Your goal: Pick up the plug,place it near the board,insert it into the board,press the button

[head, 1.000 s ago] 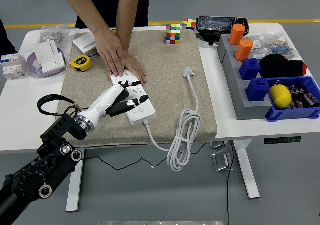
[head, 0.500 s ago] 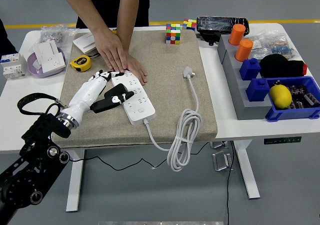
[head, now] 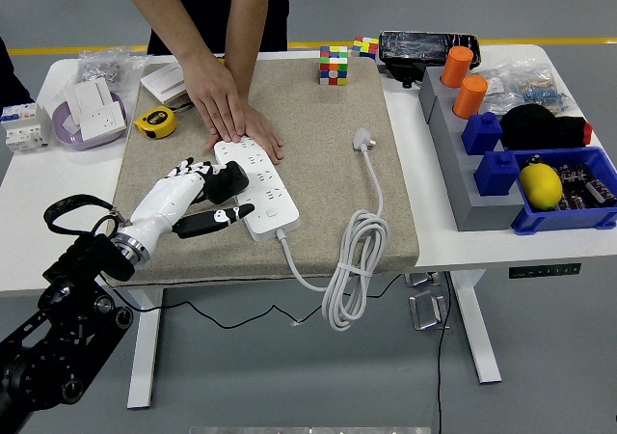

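Head view: black plug [head: 228,179] in left robot hand [head: 189,195] grasp, touching white board [head: 257,187] left edge.

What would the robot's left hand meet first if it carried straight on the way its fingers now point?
Probably the white power strip: the left hand, holding a black plug, points right and slightly away, straight at its near edge. Depth is unclear.

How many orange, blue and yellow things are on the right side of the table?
Orange: 2, cylinders
Blue: 3, two blocks and a bin
Yellow: 1, a lemon-like ball in the bin
Total: 6
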Robot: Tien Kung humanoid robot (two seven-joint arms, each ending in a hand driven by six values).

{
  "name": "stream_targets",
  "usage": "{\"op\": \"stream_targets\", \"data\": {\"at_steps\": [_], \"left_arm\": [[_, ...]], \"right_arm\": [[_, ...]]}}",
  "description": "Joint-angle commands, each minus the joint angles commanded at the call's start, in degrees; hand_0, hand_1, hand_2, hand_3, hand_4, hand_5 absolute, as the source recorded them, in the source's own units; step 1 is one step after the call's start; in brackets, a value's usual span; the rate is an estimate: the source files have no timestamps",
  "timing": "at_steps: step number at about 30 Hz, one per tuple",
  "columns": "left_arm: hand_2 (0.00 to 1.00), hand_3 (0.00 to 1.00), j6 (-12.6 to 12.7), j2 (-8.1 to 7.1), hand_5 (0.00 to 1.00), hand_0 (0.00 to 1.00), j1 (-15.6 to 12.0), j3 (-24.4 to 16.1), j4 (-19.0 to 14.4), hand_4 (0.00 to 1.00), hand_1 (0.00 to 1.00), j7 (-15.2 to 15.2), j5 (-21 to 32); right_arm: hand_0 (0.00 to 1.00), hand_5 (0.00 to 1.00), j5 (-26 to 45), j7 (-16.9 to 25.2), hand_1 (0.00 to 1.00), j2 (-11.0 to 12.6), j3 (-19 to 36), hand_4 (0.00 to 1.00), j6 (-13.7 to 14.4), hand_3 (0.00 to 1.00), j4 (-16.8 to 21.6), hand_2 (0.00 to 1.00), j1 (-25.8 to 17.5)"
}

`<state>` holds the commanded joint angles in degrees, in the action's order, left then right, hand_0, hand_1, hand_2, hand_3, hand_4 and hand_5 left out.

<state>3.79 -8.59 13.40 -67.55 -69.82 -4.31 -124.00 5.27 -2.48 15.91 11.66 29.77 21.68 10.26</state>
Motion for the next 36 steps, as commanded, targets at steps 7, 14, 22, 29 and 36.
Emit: {"op": "stream_targets", "data": {"at_steps": [7, 14, 22, 29, 36], "left_arm": [[0.925, 0.876, 0.00, 0.23, 0.998, 0.998, 1.01, 1.45, 1.12, 0.998, 0.962, -0.23, -0.17], [0.925, 0.872, -0.02, 0.42, 0.998, 0.998, 2.12, 2.54, 2.47, 0.998, 0.964, -0.47, -0.49], [0.926, 0.872, 0.07, 0.56, 0.998, 0.998, 3.67, 3.52, 3.55, 0.998, 0.963, -0.73, -0.76], [0.926, 0.871, 0.07, 0.55, 0.998, 0.998, 4.41, 4.02, 3.56, 0.998, 0.964, -0.85, -1.04], [0.926, 0.871, -0.08, 0.38, 0.998, 0.998, 4.53, 4.29, 3.01, 0.998, 0.964, -0.85, -1.13]], "right_arm": [[0.813, 0.998, 0.01, -0.01, 0.763, 0.05, -0.05, 0.998, 0.00, 0.752, 0.00, 0.730, -0.04], [0.813, 0.998, -0.05, 0.01, 0.763, 0.06, 0.09, 0.998, 0.01, 0.751, 0.03, 0.729, 0.10], [0.813, 0.998, 0.07, 0.00, 0.763, 0.15, 0.05, 0.998, 0.00, 0.751, 0.02, 0.730, 0.26], [0.813, 0.998, 0.00, 0.01, 0.762, 0.17, 0.26, 0.998, 0.03, 0.751, 0.04, 0.729, 0.42], [0.813, 0.998, 0.06, 0.00, 0.762, 0.10, 0.23, 0.998, 0.02, 0.751, 0.03, 0.729, 0.33]]}}
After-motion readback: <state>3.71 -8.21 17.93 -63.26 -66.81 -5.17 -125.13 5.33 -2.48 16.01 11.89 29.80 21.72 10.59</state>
